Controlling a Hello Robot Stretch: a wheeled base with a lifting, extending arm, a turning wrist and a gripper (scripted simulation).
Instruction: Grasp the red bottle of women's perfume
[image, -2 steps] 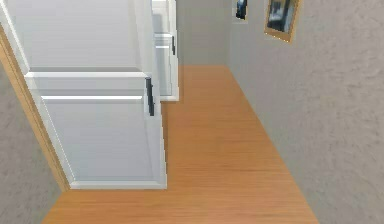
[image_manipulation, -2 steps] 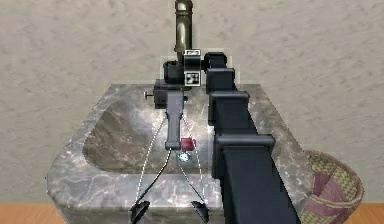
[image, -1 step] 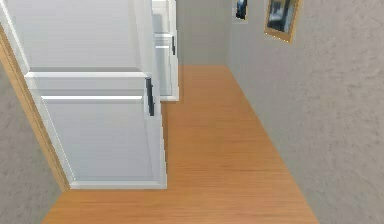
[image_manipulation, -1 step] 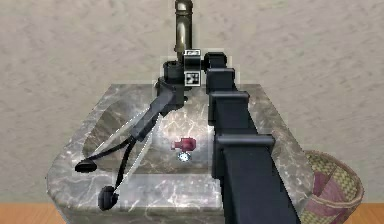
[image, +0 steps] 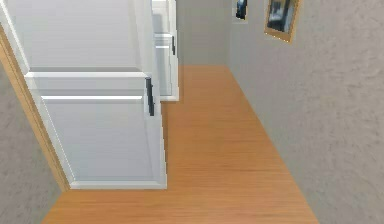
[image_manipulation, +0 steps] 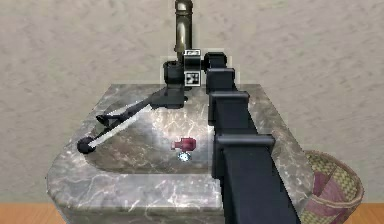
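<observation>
Red bottle (image_manipulation: 183, 145) sits on the grey stone top (image_manipulation: 120, 168), to the right of the gripper (image_manipulation: 92, 135). The gripper holds nothing, with just bare stone behind its far end. The dark arm (image_manipulation: 245, 150) is just right of the bottle. A tall gold thing (image_manipulation: 183, 20) stands far back. A basket (image_manipulation: 338, 190) sits near, on the right.

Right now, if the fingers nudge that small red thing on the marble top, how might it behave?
The small red thing looks tiny, so probably light and easily knocked aside. The marble top seems polished, so it may slide.
</observation>
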